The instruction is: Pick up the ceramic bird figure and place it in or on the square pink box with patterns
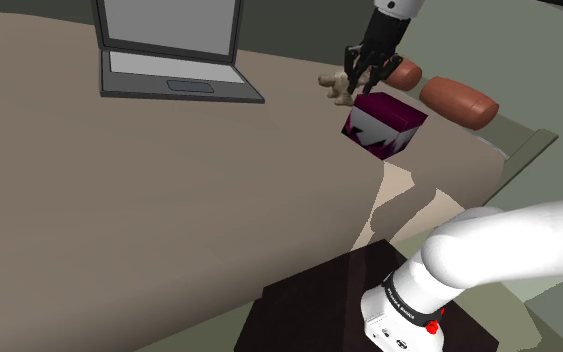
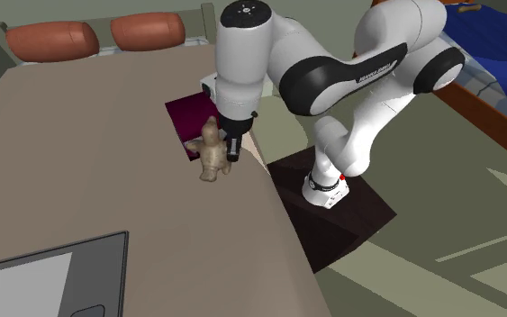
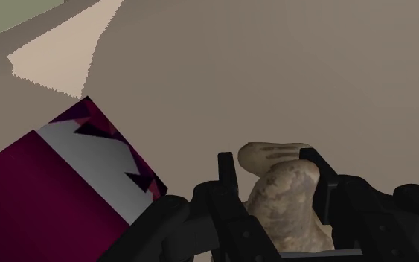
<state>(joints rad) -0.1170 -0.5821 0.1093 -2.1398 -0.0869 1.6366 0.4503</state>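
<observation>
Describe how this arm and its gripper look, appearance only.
The arm is built of rounded, glossy white links with dark grey bands at the joints. One dark band carries small white lettering, and a black ring near the base bears red marks. The gripper is all black, with two slim, blocky fingers.

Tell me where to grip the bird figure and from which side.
Take the bird figure across its body, below the head, from above: it lies on its side, and the body fits between the jaws of the gripper, which clasp it there.
</observation>
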